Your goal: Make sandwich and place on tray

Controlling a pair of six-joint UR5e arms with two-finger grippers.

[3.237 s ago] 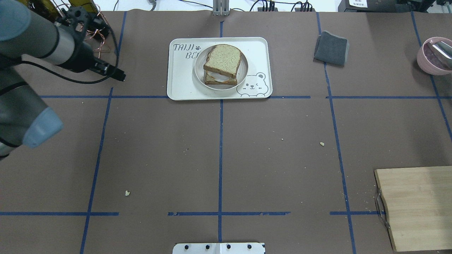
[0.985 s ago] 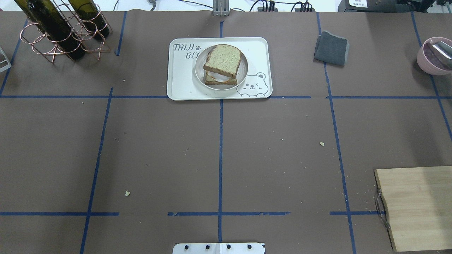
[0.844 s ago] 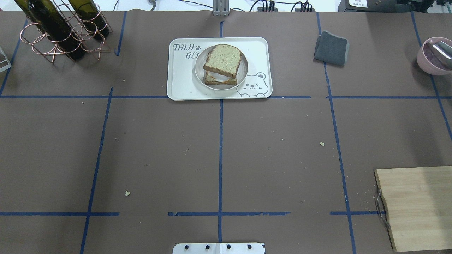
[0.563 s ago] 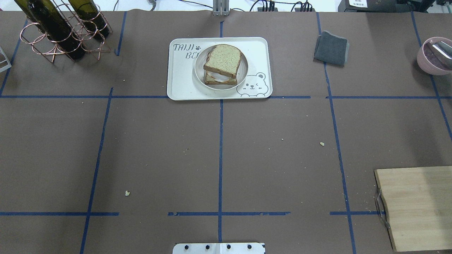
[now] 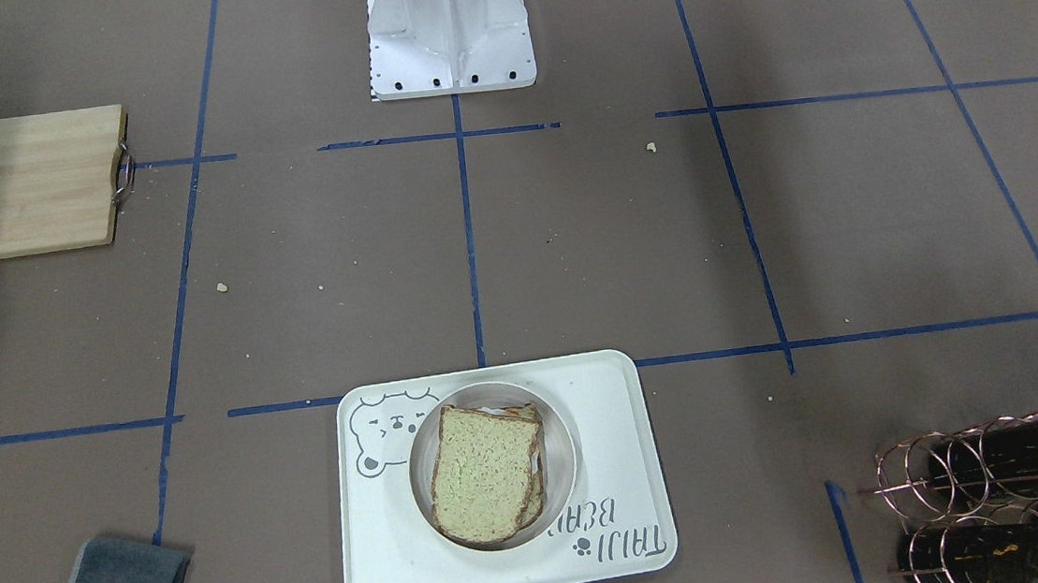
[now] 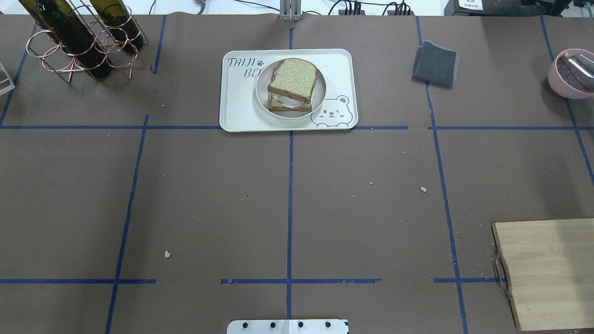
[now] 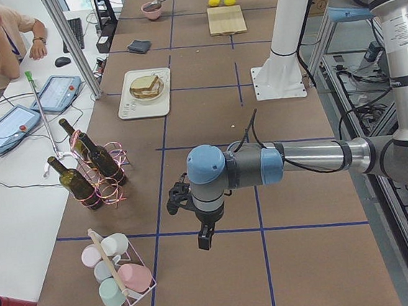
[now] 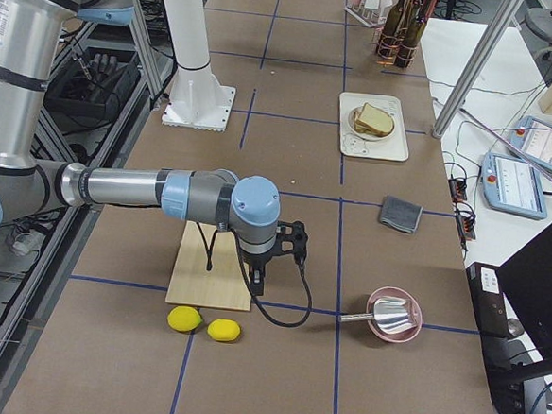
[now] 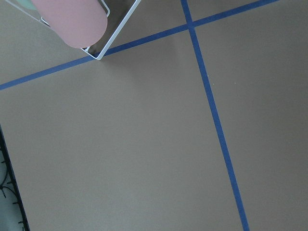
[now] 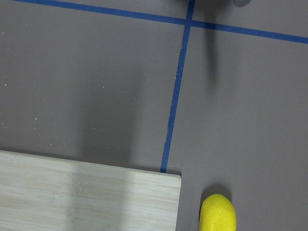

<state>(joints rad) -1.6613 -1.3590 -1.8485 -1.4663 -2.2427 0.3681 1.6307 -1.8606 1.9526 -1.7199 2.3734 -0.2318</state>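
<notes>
The sandwich (image 6: 292,83), two slices of pale speckled bread with brown crusts and a white fried egg (image 6: 288,99) showing between them, lies in a small round beige plate (image 6: 321,97). The plate stands on the large cream-white rectangular tray (image 6: 239,109) with the grey bear face and "TAIJI BEAR" lettering. In the overhead view the tray sits in the upper middle of the frame, and the top slice lies a little askew on the lower one.

At the right edge of that view a pink round bowl (image 6: 557,86) holds a metal scoop (image 6: 580,62). In the upper left corner a copper wire rack (image 6: 51,65) holds dark green glass bottles (image 6: 69,39) lying tilted in its rings. A folded grey cloth (image 6: 435,63) lies to the upper right of the tray, and a light wooden board with a metal handle (image 6: 547,269) fills the lower right corner.

The left gripper (image 7: 206,238) hangs over the brown table paper at the lower middle of the exterior left view, pointing down; whether it is spread or pressed together cannot be told. Its wrist camera shows a white wire basket (image 9: 98,56) with a pink cup (image 9: 72,19) in it at the upper left.

The right gripper (image 8: 255,283) hangs over the edge of the wooden board in the middle of the exterior right view, near two yellow lemons (image 8: 185,319); its state cannot be told either
</notes>
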